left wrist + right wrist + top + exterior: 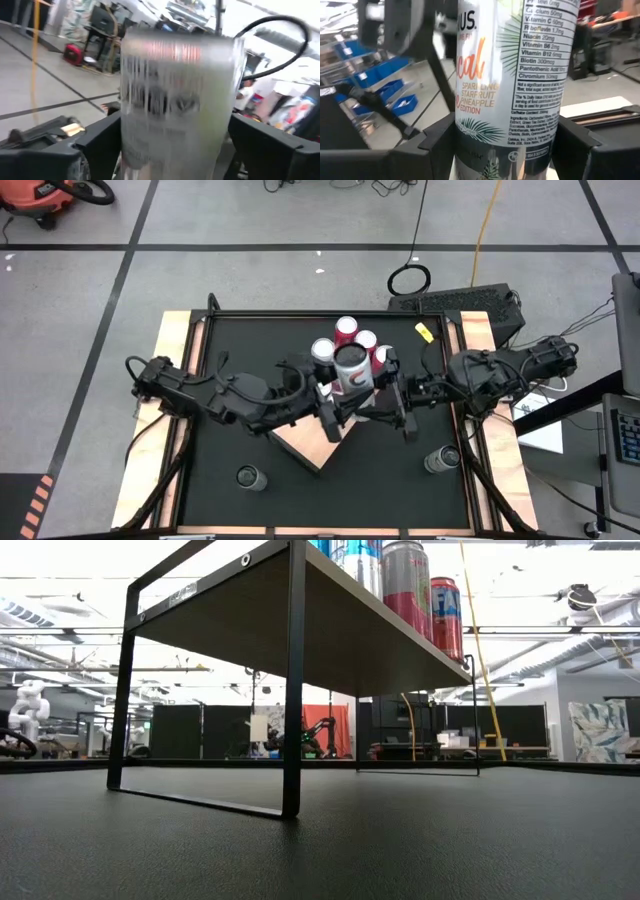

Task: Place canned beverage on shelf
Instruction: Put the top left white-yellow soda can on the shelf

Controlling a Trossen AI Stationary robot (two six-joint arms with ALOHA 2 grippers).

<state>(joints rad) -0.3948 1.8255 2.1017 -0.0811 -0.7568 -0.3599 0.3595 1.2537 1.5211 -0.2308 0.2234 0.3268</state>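
While several cans (345, 338) crowd the shelf (318, 448), my right gripper (502, 145) jaws clasp a white can (512, 75); left gripper (170, 145) jaws flank it, grip unclear.

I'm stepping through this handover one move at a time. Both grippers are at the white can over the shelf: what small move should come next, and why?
Probably draw the left gripper back from the white can. Its fingers reach right up to the can's sides, while the right gripper looks closed on the can, above the shelf beside the cans already there.
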